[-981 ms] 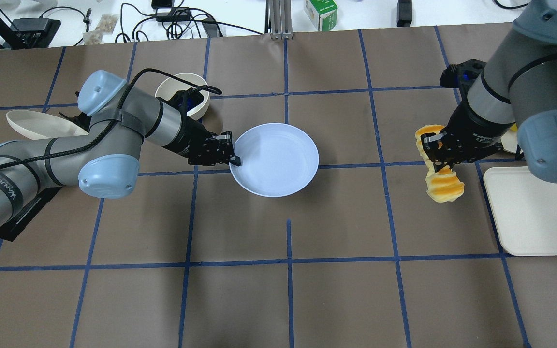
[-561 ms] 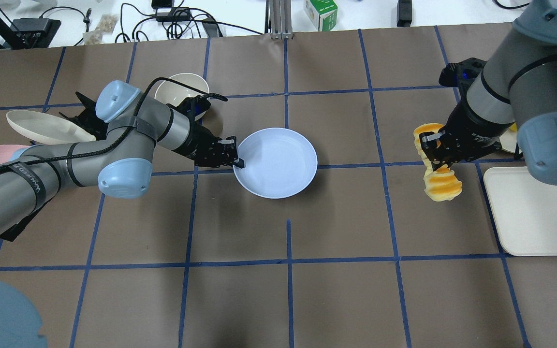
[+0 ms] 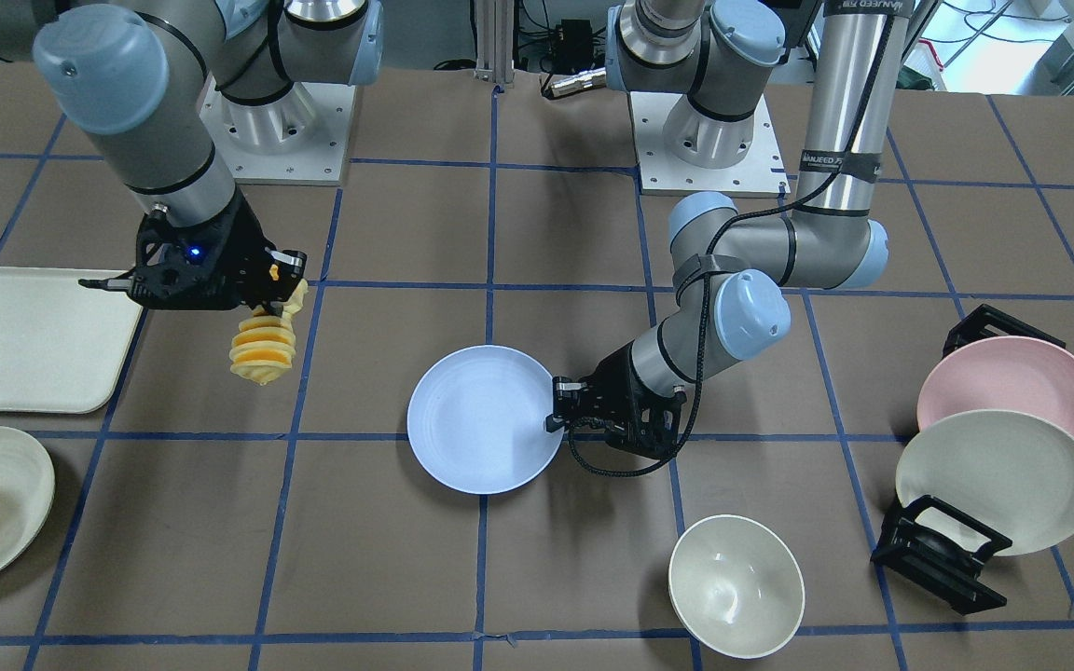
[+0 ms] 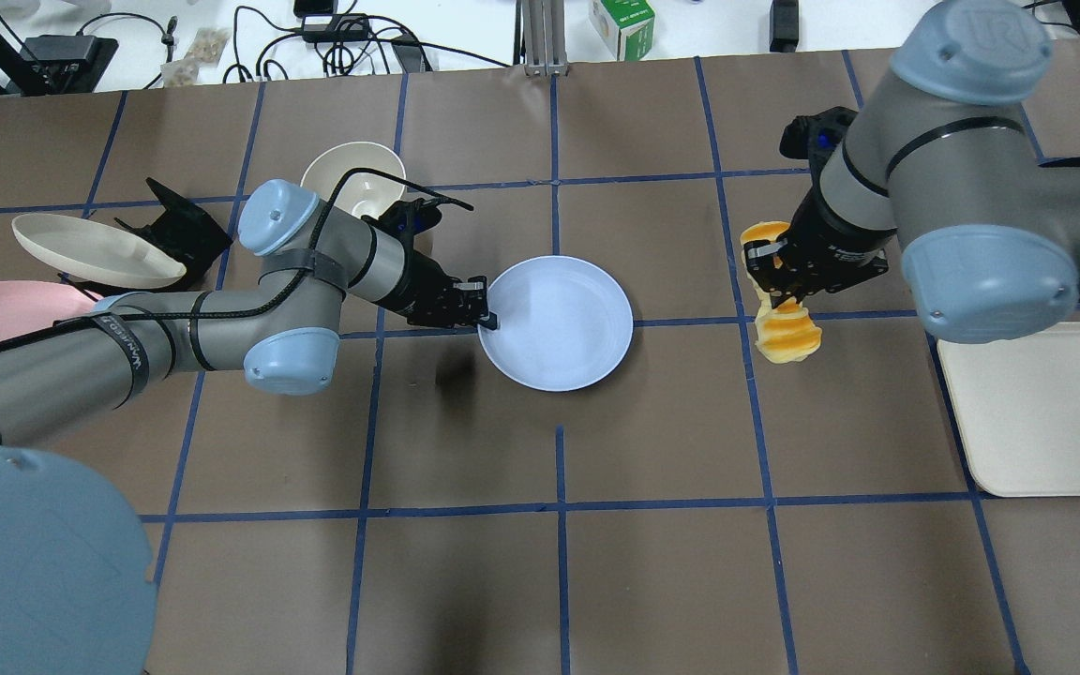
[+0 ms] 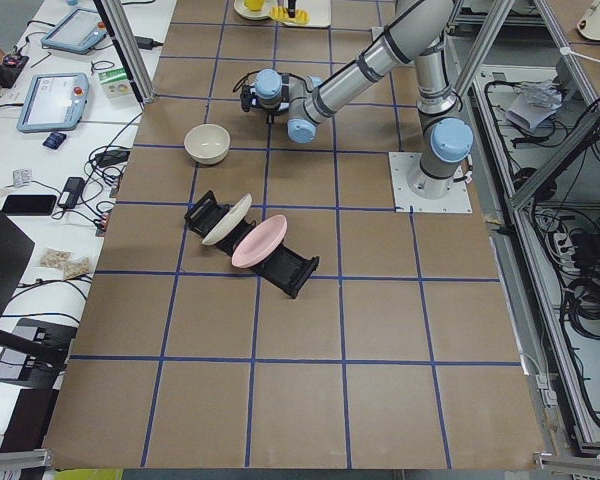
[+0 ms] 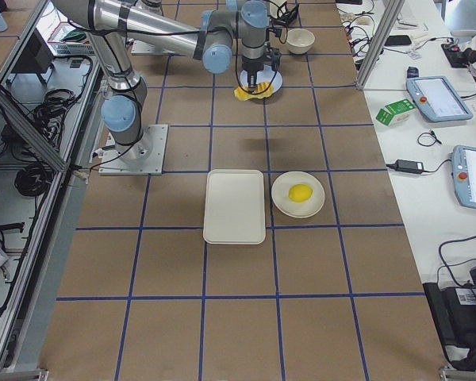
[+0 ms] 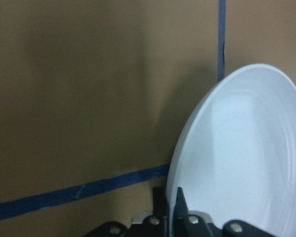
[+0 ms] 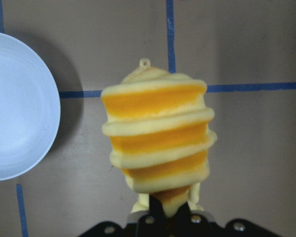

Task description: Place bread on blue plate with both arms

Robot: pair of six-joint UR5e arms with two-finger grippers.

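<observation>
On right arm (image 4: 948, 173) cap (image 4: 967, 52), UR logo (image 4: 997, 28); jaws grip bread (image 4: 787, 336).

Robotics lab. My grey-silver jointed left arm (image 4: 52, 370) and right arm (image 4: 990, 187) stand on square silver base plates (image 3: 276, 130) bolted to a brown paper-covered table (image 4: 465, 581) w/ a blue tape grid (image 4: 561, 509). Aluminium frame post (image 4: 540, 37) at the far edge. White side bench (image 6: 428, 222) w/ grey tablet-style teach pendants (image 6: 438, 98), black cables and power bricks (image 4: 334, 37). More black cable bundles (image 6: 24, 171) sit beside the metal frame.
</observation>
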